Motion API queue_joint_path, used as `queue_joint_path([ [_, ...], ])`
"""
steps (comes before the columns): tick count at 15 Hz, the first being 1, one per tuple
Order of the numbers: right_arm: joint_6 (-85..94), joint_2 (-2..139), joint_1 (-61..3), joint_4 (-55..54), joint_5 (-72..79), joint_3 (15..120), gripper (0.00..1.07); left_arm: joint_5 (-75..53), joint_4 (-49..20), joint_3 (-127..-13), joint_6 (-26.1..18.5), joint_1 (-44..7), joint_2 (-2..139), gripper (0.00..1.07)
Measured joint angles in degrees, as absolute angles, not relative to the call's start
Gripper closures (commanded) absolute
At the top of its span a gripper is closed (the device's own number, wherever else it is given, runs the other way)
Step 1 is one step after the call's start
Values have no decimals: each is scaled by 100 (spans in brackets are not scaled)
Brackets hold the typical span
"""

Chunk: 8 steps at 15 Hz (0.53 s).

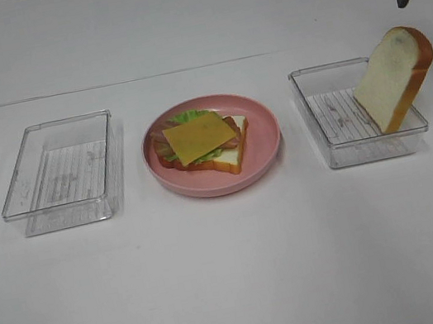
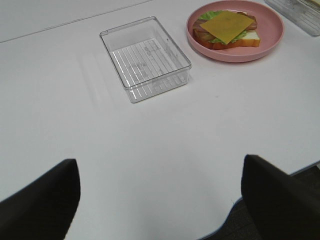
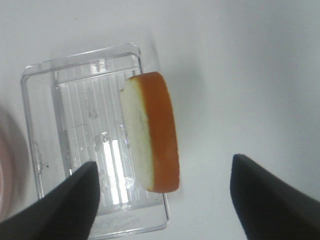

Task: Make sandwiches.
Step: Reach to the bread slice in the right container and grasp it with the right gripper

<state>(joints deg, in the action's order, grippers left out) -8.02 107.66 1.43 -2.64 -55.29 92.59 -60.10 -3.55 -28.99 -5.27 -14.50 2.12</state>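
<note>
Halfway back on the white desk [image 1: 239, 292] sits one round pink plate [image 1: 266, 132], midway between its side edges, carrying the open sandwich [image 1: 201, 144]: one bread slice, lettuce, bacon, one cheese square on top. We count two clear trays; the left tray [image 1: 60, 168] holds nothing, the right tray [image 1: 355, 112] holds the second bread slice [image 1: 395, 78], standing on edge, leaning toward the right edge. Left gripper [image 2: 160, 200] and right gripper [image 3: 162, 200] both have fingers spread, holding nothing. We read no writing
</note>
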Motion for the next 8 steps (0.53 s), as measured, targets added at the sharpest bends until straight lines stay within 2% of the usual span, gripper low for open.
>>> queue_joint_path([
  [2, -361, 11052, 424, -773, -5535, 9259, 38, -6010, -355, -2899, -527, -1450, 212, 24],
  [6, 40, 11637, 464, -1180, -5437, 9259, 38, -6010, -355, -2899, -527, -1450, 212, 24],
  [7, 46, 11746, 464, -1180, -5369, 9259, 43, -6010, -355, -2899, -527, -1450, 212, 24],
  [8, 46, 11820, 464, -1180, -5334, 9259, 57, -6010, -355, -2899, -527, -1450, 212, 24],
])
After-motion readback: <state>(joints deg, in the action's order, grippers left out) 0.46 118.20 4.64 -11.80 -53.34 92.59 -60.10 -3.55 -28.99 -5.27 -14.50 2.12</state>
